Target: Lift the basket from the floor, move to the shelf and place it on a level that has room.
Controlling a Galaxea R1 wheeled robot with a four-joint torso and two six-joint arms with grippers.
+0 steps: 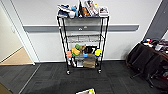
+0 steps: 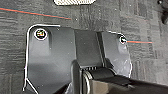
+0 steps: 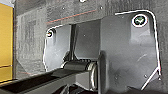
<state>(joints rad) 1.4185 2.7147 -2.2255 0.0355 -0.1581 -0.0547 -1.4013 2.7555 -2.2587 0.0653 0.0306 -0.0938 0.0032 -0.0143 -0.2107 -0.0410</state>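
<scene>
One corner of the basket shows in the head view, on the dark carpet well short of the wire rack, whose second tier looks bare. Left wrist view: a woven edge of the basket lies on carpet beyond the wrist plate; whether those fingers are open or closed I cannot tell. Right wrist view: carpet and a yellow panel; finger state likewise unclear. Probably light, semi-stiff and cloth-lined, so best taken by the rim handles.

I see the shelf ahead against the wall, and the basket on the floor just below me.
</scene>
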